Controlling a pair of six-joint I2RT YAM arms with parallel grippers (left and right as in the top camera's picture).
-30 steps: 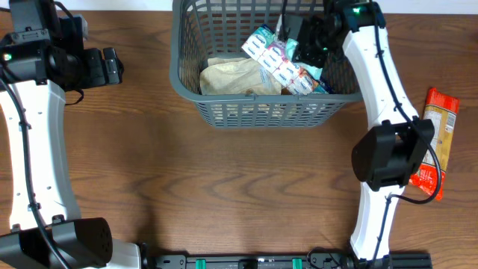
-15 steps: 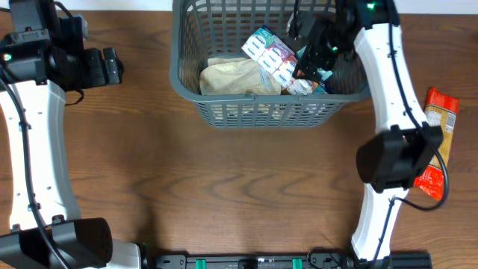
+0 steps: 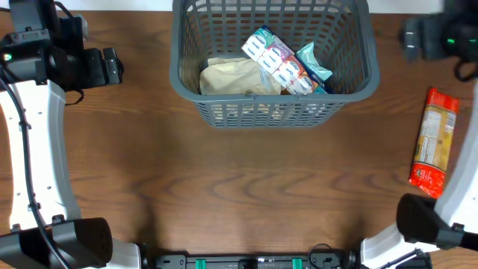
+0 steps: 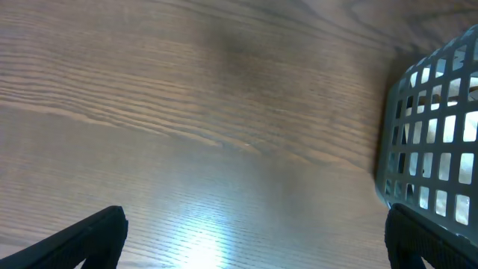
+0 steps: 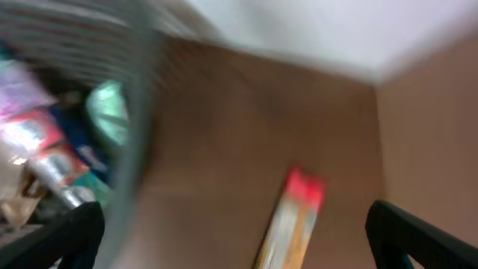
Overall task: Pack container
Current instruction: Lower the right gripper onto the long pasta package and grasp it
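The container (image 3: 272, 97), a dark grey lattice basket, stands at the table's far middle. In it lie a beige packet (image 3: 228, 77), a white packet with blue and pink print (image 3: 272, 58) and a teal packet (image 3: 314, 66). A long red and yellow packet (image 3: 432, 142) lies flat on the table to the right. My right gripper (image 3: 412, 39), blurred by motion, is right of the basket and open with nothing in it; its wrist view shows the basket wall (image 5: 138, 149) and the red packet (image 5: 295, 217). My left gripper (image 3: 112, 66) hovers open left of the basket (image 4: 433, 134).
Brown wooden tabletop (image 3: 246, 187) spreads in front of the basket. The table's far edge meets a white surface (image 5: 314, 30) behind the basket. The right arm's base (image 3: 426, 224) stands near the front right, close to the red packet.
My right gripper opened, left the teal packet in the basket, and swung out to the right past the rim. The left arm has not moved.
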